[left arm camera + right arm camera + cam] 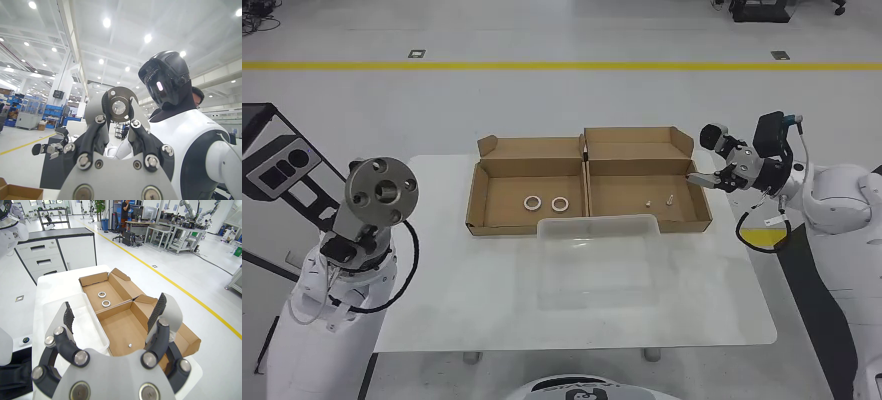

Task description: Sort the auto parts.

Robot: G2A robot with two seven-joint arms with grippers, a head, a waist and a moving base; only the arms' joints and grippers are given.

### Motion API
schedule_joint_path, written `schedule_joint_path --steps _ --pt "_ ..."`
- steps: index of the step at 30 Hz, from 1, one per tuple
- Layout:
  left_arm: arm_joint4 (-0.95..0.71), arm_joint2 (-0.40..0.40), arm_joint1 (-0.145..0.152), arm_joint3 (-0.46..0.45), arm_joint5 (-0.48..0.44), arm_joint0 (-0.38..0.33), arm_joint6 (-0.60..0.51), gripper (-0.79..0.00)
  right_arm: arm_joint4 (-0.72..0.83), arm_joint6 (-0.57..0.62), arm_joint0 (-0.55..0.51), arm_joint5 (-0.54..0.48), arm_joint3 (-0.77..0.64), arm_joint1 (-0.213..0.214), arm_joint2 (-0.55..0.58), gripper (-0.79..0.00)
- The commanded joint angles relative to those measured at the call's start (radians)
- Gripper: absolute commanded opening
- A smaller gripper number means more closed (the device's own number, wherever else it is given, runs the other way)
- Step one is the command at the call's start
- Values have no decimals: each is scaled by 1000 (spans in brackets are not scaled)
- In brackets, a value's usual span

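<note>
Steel-grey flange (382,187), dull sheen; boxes (527,170) plain brown cardboard; rings (532,202) silver, bright; tray (597,222) translucent white; table (442,280) white; floor (542,105) pale grey, yellow stripe (542,66) across; right gripper (114,301) pads (68,316) black, ribbed; fingers (174,308) light grey

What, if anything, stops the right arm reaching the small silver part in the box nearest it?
Likely nothing, so yes: the right gripper hangs by that open box, jaws open and empty; the small silver part lies uncovered inside.

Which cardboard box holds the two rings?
The box nearer the left gripper; the other box holds only small metal pieces.
</note>
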Motion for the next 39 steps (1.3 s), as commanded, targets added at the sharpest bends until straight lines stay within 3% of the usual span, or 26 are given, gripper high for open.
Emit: schedule_joint_path --steps 1,12,24,30,39 --pt "0 0 0 0 0 0 0 -785 0 0 0 0 0 0 0 0" --pt "4 4 -1 -7 20 0 9 -785 0 0 0 0 0 0 0 0" --pt "217 129 -26 10 124 -41 64 -785 0 0 0 0 0 0 0 0" --pt "379 151 -34 74 141 -103 48 -785 0 0 0 0 0 0 0 0" --pt "675 213 -47 224 191 -267 18 -785 0 0 0 0 0 0 0 0"
